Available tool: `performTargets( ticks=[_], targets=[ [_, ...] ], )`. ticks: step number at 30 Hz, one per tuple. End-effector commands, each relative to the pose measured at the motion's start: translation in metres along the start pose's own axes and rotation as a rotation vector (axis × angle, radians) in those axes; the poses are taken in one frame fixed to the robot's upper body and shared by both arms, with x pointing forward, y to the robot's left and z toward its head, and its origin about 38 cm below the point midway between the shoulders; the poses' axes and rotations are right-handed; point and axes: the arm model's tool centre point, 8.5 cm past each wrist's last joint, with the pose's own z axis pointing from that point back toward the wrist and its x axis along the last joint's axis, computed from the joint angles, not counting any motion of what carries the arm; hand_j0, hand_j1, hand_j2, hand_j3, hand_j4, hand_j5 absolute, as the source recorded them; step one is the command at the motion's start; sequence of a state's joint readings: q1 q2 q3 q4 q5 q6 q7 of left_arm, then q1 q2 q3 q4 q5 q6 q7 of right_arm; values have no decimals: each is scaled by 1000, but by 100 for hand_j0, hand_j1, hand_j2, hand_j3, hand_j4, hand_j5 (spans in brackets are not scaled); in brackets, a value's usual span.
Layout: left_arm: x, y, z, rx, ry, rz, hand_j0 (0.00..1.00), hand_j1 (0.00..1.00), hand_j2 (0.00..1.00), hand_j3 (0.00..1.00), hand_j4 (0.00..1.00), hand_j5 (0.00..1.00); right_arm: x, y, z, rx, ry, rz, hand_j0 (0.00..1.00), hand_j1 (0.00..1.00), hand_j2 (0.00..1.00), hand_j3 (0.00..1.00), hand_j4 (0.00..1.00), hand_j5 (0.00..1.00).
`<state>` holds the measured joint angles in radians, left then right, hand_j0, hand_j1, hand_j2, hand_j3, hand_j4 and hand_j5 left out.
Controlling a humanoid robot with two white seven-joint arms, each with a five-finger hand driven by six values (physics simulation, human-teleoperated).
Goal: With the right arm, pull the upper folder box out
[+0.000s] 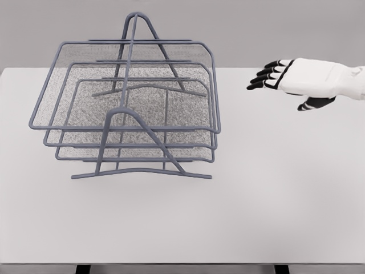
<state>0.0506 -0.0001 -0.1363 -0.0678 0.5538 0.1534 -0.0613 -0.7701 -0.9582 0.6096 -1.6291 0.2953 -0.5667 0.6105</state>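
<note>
The right hand [296, 80] hovers above the table [274, 194], fingers spread and holding nothing; the upper folder box [128, 85] lies well apart, to its left.

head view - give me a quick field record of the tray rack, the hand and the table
rack: grey wire rack with three stacked mesh trays, standing on the left half of the table
upper tray: top mesh tray, sitting in the rack
right hand: right hand open, in the air right of the rack, touching nothing
left hand: not in view
table: white table
</note>
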Motion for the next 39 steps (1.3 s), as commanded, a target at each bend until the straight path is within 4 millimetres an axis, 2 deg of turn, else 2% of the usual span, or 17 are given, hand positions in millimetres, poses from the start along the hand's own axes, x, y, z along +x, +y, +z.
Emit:
performTargets(
  ticks=[1,2,3,6,7,9,11,15,16,19,22,26,27,30,33,39],
  targets=[
    [0,0,0,0,0,0,100,100,100,100,100,100,-2,5,-4,2,-16,-9,100,100,100,100,100,100],
    [0,0,0,0,0,0,100,100,100,100,100,100,2,-1,-26,-47,-56,-21,100,100,100,100,100,100],
    [0,0,0,0,0,0,100,100,100,100,100,100,10,-16,-49,-103,-99,-21,100,100,100,100,100,100],
    [0,0,0,0,0,0,100,100,100,100,100,100,30,-37,-79,-146,-180,2,100,100,100,100,100,100],
    [0,0,0,0,0,0,100,100,100,100,100,100,42,-45,-95,-160,-224,10,100,100,100,100,100,100],
    [0,0,0,0,0,0,100,100,100,100,100,100,47,-53,-98,-175,-237,22,100,100,100,100,100,100],
    [0,0,0,0,0,0,100,100,100,100,100,100,53,-45,-105,-154,-257,15,100,100,100,100,100,100],
    [0,0,0,0,0,0,100,100,100,100,100,100,51,-26,-103,-125,-254,-15,100,100,100,100,100,100],
    [0,0,0,0,0,0,100,100,100,100,100,100,45,-18,-97,-108,-236,-22,100,100,100,100,100,100],
    [0,0,0,0,0,0,100,100,100,100,100,100,44,-10,-95,-95,-231,-35,100,100,100,100,100,100],
    [0,0,0,0,0,0,100,100,100,100,100,100,48,15,-96,-61,-238,-77,100,100,100,100,100,100],
    [0,0,0,0,0,0,100,100,100,100,100,100,50,32,-95,-40,-238,-109,100,100,100,100,100,100],
    [1,0,0,0,-1,0,100,100,100,100,100,100,32,34,-70,-12,-173,-95,100,100,100,100,100,100],
    [0,0,0,0,0,0,100,100,100,100,100,100,9,34,-34,17,-83,-75,100,100,100,100,100,100],
    [0,0,0,0,0,0,100,100,100,100,100,100,2,35,-21,32,-53,-71,100,100,100,100,100,100],
    [0,0,0,0,0,0,100,100,100,100,100,100,-8,65,12,76,20,-128,100,100,100,100,100,100]
  ],
)
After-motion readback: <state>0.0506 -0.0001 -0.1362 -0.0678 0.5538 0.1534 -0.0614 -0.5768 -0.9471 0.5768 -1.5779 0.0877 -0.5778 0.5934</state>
